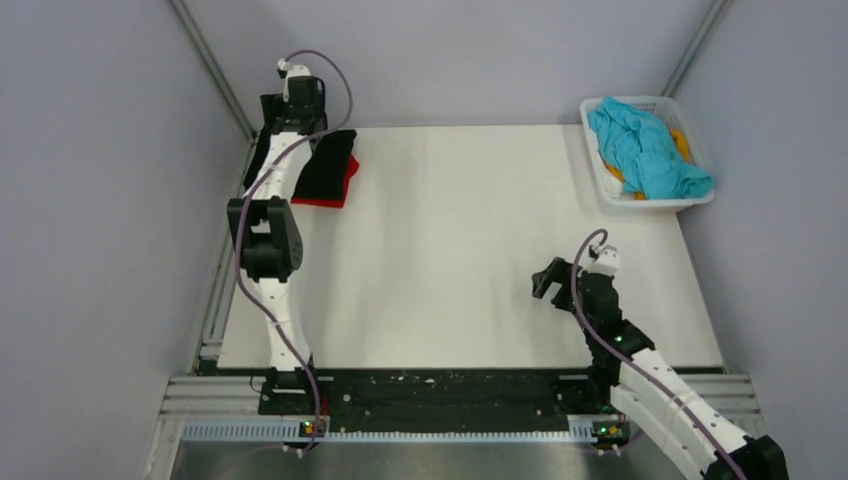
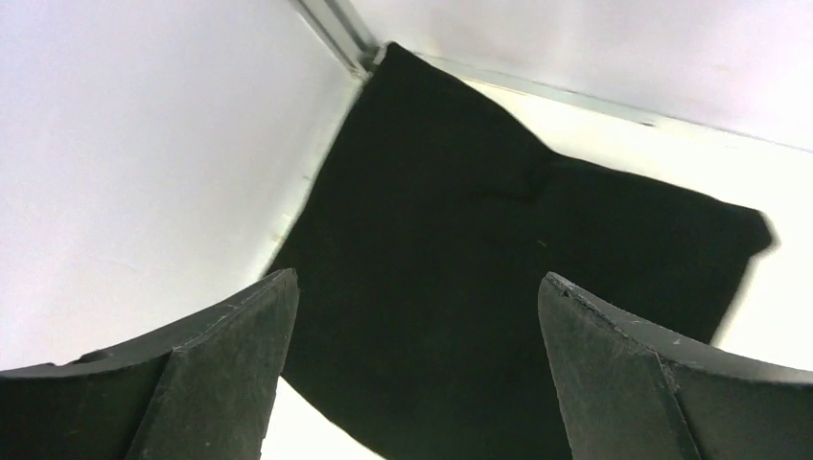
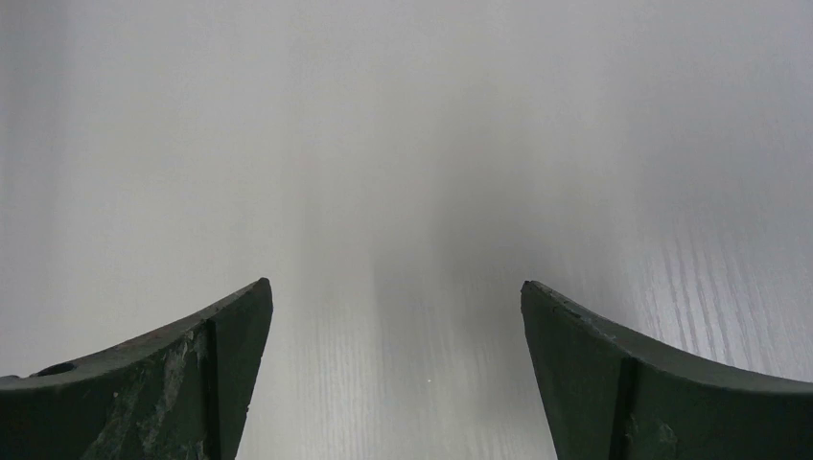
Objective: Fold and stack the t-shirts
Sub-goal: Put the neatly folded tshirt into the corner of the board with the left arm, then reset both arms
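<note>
Spreading across most of the overhead view, the table point(image 1: 450, 250) is a flat white rectangle with a matte surface (the right wrist camera shows a fine parallel grain in it). At its far right corner sits a white plastic basket point(image 1: 655, 204) with slotted walls. A crumpled teal t-shirt point(image 1: 645, 150) is heaped loosely in it, and an orange garment point(image 1: 683, 143) peeks out from beneath. At the far left corner, tight against the side wall, a black t-shirt point(image 2: 460, 287) lies folded into a rough rectangle, soft and flat with one shallow crease across it. It rests on top of a folded red t-shirt point(image 1: 340, 192), of which only a thin strip shows along the near and right edges.

The left arm reaches out over this stack. The left gripper point(image 2: 417, 278) hangs above the black shirt with its dark, scuffed, wedge-shaped fingers point(image 2: 220, 374) spread wide, holding nothing and clear of the fabric. The shirt fills the gap between them and runs on beyond the tips toward the corner.

The right gripper point(image 3: 394, 284) is over bare table at the near right, its worn fingers point(image 3: 192, 374) equally far apart and empty. It is well apart from both the stack and the basket.
</note>
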